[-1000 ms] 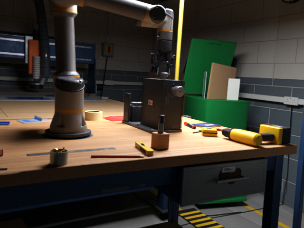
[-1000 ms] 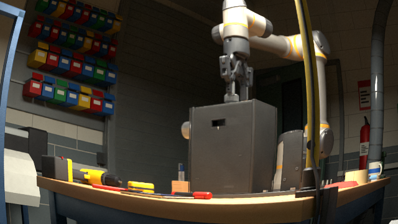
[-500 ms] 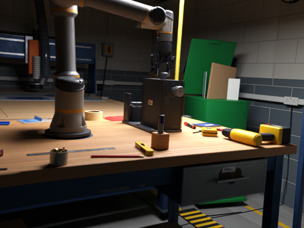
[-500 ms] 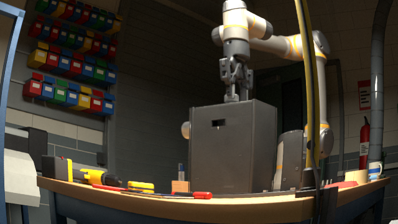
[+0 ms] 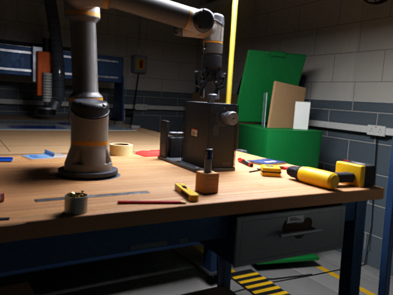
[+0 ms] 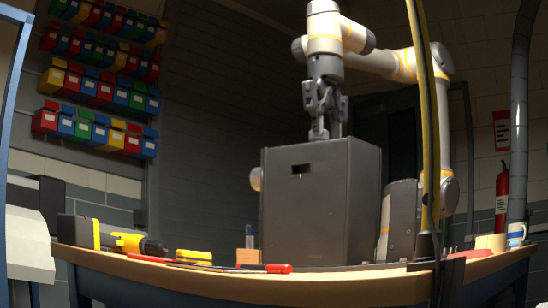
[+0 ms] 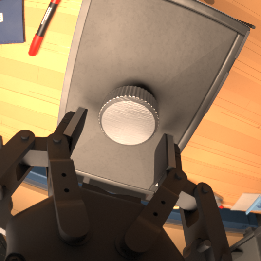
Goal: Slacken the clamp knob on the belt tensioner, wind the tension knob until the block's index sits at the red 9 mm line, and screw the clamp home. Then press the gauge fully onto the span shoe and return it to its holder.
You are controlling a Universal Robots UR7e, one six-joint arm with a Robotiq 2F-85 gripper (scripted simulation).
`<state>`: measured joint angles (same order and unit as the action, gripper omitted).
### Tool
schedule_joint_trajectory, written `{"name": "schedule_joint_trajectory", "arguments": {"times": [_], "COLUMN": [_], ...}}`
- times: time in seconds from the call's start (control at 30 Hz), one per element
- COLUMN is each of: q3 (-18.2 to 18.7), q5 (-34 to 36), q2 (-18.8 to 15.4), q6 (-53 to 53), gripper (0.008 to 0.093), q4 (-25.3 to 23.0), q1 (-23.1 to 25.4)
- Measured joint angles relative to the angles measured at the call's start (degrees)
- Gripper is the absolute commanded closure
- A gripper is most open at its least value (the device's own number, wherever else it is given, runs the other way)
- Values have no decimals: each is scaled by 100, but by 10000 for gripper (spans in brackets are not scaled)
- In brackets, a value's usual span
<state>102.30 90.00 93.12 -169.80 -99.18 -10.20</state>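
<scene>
A knurled metal knob stands on top of the dark tensioner housing, and my gripper hangs open just above it with nothing held, one finger off each side of the knob. In the side camera the gripper sits directly over this top knob. A second knurled knob sticks out of the housing's side face. The gauge stands upright in its wooden holder block at the front of the bench. The index scale is not visible.
A green case with boards leaning on it stands behind the housing. A yellow drill, a tape measure, a red marker and a yellow knife lie on the bench. The arm's base stands to the left.
</scene>
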Motion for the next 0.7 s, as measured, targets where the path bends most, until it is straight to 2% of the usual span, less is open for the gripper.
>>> {"name": "schedule_joint_trajectory", "arguments": {"times": [0.27,0.7], "q3": [0,-2], "q5": [0,0], "q2": [0,2], "q6": [0,0], "gripper": [344,604], "q4": [0,2], "q1": [0,0]}}
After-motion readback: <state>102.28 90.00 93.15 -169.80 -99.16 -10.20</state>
